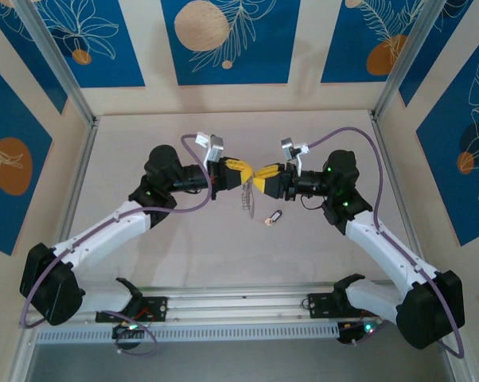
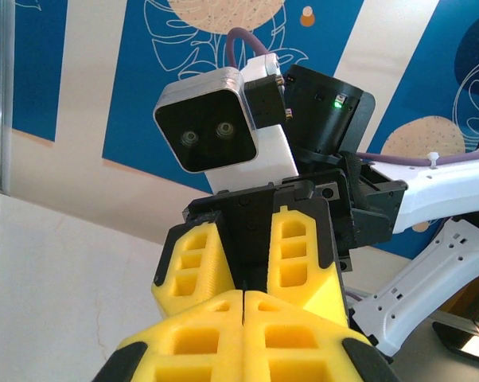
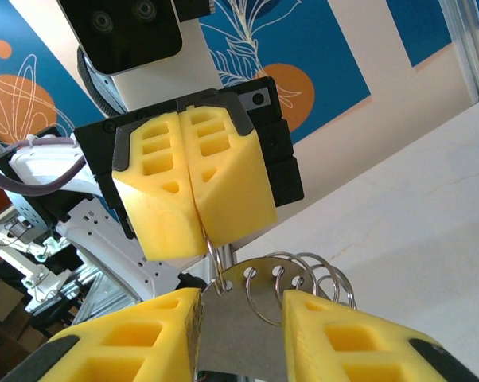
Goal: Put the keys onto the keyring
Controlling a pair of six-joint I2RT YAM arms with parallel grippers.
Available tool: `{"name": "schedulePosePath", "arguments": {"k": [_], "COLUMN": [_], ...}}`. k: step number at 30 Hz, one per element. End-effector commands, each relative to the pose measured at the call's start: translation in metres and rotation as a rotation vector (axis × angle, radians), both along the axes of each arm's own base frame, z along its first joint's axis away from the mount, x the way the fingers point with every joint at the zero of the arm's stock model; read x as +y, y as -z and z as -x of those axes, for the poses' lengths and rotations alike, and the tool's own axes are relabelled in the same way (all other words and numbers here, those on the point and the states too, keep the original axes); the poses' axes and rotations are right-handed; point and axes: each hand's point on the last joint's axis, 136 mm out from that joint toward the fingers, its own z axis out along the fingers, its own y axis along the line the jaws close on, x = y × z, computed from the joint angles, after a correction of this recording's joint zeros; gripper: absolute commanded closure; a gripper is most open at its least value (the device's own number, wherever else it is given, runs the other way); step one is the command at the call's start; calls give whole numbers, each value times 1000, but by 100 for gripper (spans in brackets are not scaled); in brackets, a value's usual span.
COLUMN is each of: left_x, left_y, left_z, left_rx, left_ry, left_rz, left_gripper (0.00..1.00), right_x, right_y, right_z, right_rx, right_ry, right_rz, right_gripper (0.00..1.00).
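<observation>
A pale, faintly veined tabletop sits inside an enclosure of cream walls. The walls are hung with blue panels bearing orange discs and white leaf outlines, and aluminium posts stand at the corners. Over the middle of the table, two white-and-black arms meet tip to tip. The yellow-fingered left gripper has its fingers pressed flat together, pinching the top wire of the keyring. The keyring is a thin grey metal loop carrying a flat grey plate with holes and several small silvery rings, and it hangs in the air between the grippers. The right gripper has its yellow fingers apart with the grey plate in the gap; whether they press on it I cannot tell. The key tag, a tiny dark oblong with a pale rim and tan end, lies on the table near the hanging keyring but apart from it.
</observation>
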Motion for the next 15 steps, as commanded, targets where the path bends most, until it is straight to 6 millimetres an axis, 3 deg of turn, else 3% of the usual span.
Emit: {"name": "schedulePosePath", "arguments": {"k": [1, 15], "left_x": [0, -1], "left_y": [-10, -7], "left_z": [4, 7], "left_rx": [-32, -23], "left_ry": [28, 51], "left_rz": [35, 33], "left_gripper": [100, 100], "right_x": [1, -1], "right_y": [-18, -24], "right_z": [1, -4], "right_rx": [-48, -66], "right_ry": [3, 35], "right_rz": [-24, -32], "right_gripper": [67, 69]}}
